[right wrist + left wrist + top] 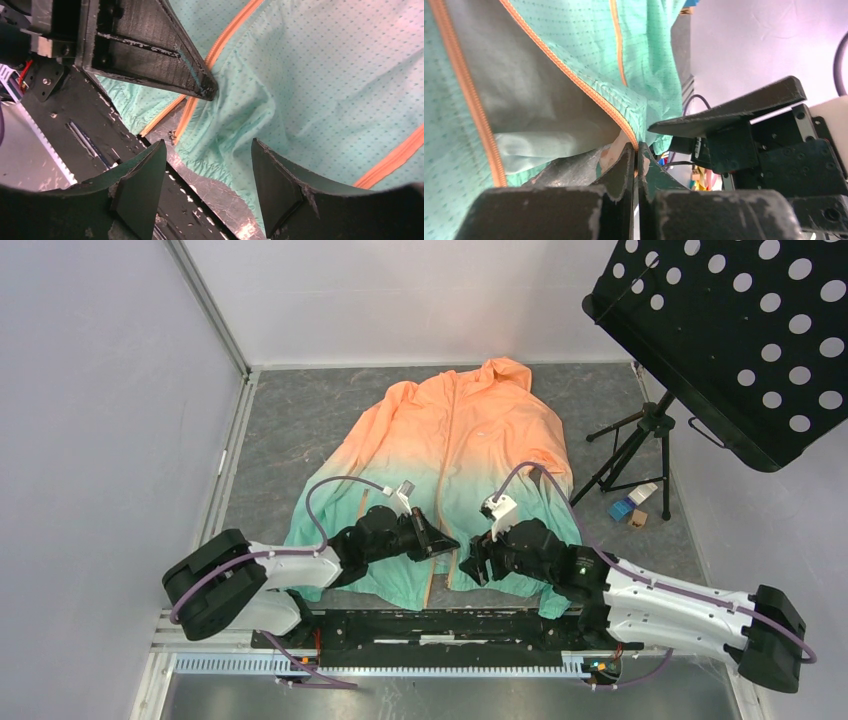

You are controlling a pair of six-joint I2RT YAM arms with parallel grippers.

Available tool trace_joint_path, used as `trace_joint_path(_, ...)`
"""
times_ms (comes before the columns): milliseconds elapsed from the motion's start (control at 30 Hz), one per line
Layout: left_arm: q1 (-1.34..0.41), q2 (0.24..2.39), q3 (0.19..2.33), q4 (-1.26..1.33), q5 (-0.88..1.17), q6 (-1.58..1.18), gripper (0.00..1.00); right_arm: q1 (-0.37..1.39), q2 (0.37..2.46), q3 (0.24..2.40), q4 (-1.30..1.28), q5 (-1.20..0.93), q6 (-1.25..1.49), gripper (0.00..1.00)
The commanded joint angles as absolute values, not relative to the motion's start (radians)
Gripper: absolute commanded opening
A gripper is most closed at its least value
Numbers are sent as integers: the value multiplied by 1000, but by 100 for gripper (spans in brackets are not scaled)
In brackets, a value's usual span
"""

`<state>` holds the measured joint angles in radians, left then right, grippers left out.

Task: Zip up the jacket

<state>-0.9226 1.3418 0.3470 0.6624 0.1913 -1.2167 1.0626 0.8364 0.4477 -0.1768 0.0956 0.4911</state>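
Observation:
The jacket (470, 430) lies flat on the table, hood far, orange upper half and mint-green lower half, front open at the hem. My left gripper (450, 543) is shut on the orange centre zipper edge (589, 95) near the hem; its tips (636, 150) pinch the tape. My right gripper (476, 562) is open just right of it. In the right wrist view it (208, 145) hovers over the mint hem (220, 155), holding nothing. The zipper's lower end (176, 135) lies between my left finger (165, 55) and the right jaws.
A black perforated music stand (730, 330) on a tripod (635, 455) stands at the right. Small blue and brown blocks (630, 510) lie by its feet. A black rail (430, 625) runs along the near table edge. Grey walls enclose the left and back.

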Motion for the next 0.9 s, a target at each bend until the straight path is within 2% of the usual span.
trace_joint_path(0, -927, 1294, 400, 549, 141, -1168, 2, 1082, 842, 439, -75, 89, 595, 68)
trace_joint_path(133, -928, 1306, 427, 501, 150, -1194, 2, 1083, 876, 405, 55, 31, 678, 68)
trace_joint_path(167, -928, 1308, 425, 507, 150, -1199, 2, 1083, 894, 409, 46, 43, 696, 65)
trace_joint_path(233, -928, 1304, 425, 507, 147, -1204, 2, 1083, 924, 414, 32, 55, 726, 54)
trace_joint_path(300, -929, 1305, 432, 502, 152, -1202, 2, 1083, 943, 414, 32, 55, 748, 49)
trace_joint_path(767, -946, 1286, 430, 526, 166, -1206, 2, 1081, 972, 383, 66, 131, 830, 49)
trace_joint_path(867, -947, 1283, 426, 525, 166, -1208, 2, 1082, 994, 382, 95, 108, 827, 43)
